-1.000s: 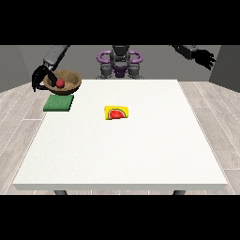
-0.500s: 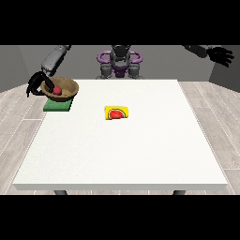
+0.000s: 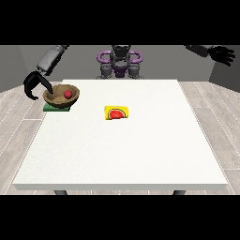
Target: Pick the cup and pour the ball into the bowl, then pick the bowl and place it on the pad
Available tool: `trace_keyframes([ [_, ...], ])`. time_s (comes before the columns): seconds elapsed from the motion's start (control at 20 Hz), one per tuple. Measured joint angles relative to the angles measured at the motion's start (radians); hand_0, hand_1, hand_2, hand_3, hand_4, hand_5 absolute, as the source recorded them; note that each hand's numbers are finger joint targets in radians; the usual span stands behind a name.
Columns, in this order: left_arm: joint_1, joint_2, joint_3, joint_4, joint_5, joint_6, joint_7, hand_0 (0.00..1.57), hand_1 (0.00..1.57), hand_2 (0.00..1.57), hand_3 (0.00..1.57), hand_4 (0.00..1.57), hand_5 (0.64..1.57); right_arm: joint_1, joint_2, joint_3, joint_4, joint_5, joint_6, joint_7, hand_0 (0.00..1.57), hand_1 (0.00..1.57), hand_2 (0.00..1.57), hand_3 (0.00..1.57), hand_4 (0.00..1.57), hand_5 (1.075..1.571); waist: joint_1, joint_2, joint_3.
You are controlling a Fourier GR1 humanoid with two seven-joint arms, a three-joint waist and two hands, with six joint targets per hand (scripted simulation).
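A brown bowl (image 3: 61, 95) sits on the green pad (image 3: 56, 107) near the table's far left corner, with a red ball (image 3: 68, 93) inside it. The hand at the view's left (image 3: 33, 85) hangs just left of the bowl, its thumb still over the rim, its fingers loosely curved around nothing. A yellow cup (image 3: 117, 113) lies on its side near the table's middle, its red inside facing the camera. The hand at the view's right (image 3: 221, 54) is raised high beyond the table's far right corner, fingers spread, holding nothing.
The white table (image 3: 126, 154) stretches wide towards the camera. The robot's torso (image 3: 120, 62) stands behind the far edge. Grey wooden floor surrounds the table.
The hand at the view's left has let go of the bowl and drawn back to the left; the bowl rests on the pad. The hand at the view's right has moved slightly.
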Motion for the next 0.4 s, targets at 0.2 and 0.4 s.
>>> trace_keyframes([
  [0.2,-0.003,-0.072,-0.073,-0.098,-0.017,0.049,0.083,0.00,0.00,0.00,0.00,0.90,1.559,-0.018,-0.010,0.017,0.038,0.016,0.015,0.031,0.00,0.00,0.00,0.00,0.00,1.354,0.004,-0.074,0.0007],
  [0.4,0.007,-0.153,-0.147,-0.133,-0.050,0.104,0.160,0.00,0.00,0.00,0.00,0.90,1.559,-0.057,-0.006,0.055,0.017,0.028,0.058,0.104,0.00,0.00,0.00,0.00,0.48,1.434,-0.020,-0.198,-0.0002],
])
